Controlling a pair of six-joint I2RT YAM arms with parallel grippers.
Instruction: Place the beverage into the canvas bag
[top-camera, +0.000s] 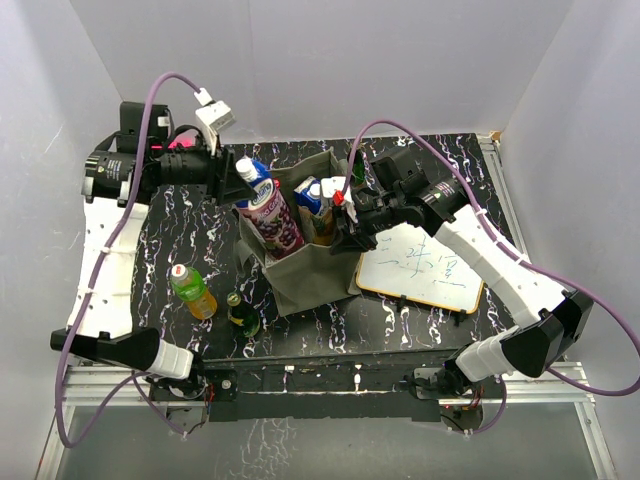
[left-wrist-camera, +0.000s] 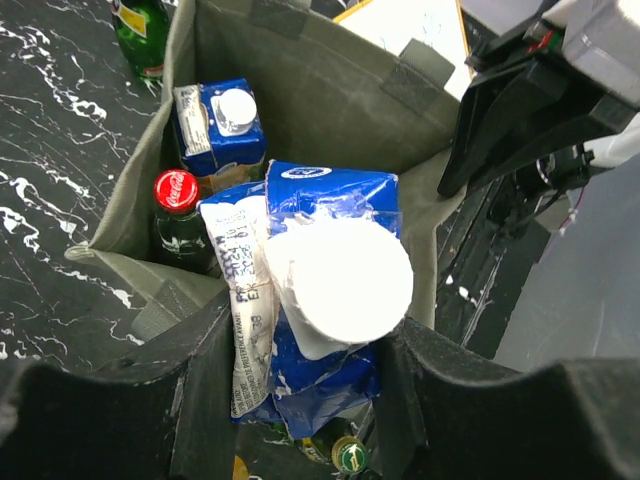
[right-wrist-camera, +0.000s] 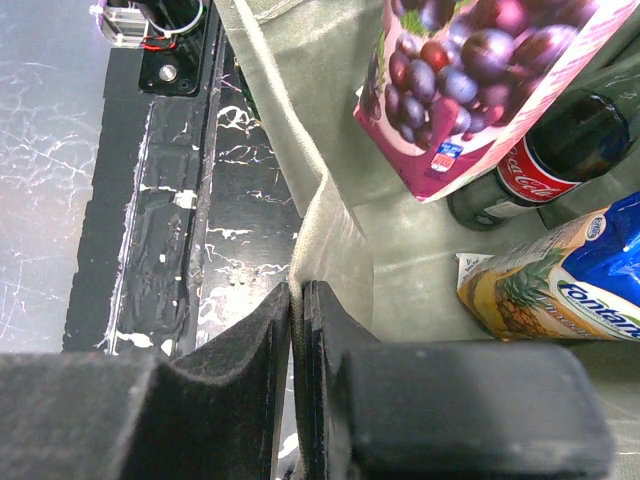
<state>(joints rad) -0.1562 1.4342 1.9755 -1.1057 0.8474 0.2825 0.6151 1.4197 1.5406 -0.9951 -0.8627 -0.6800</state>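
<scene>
Right end effector (right-wrist-camera: 297, 340) clenched on canvas bag (top-camera: 318, 280) rim, mouth open. Left end effector (left-wrist-camera: 305, 365) grasping beverage carton (top-camera: 278, 222), tilted, lower end inside bag's left edge. Purple grape print, white cap. Cola bottle (right-wrist-camera: 560, 160), pineapple carton (right-wrist-camera: 545, 290) inside; bare floor beside clamped wall.

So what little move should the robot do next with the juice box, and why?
Probably lower it straight down. The left tool holds the grape juice carton tilted, its lower end at the mouth of the canvas bag, and the right tool pinches the bag's rim. There looks to be room beside the cola bottle.
</scene>
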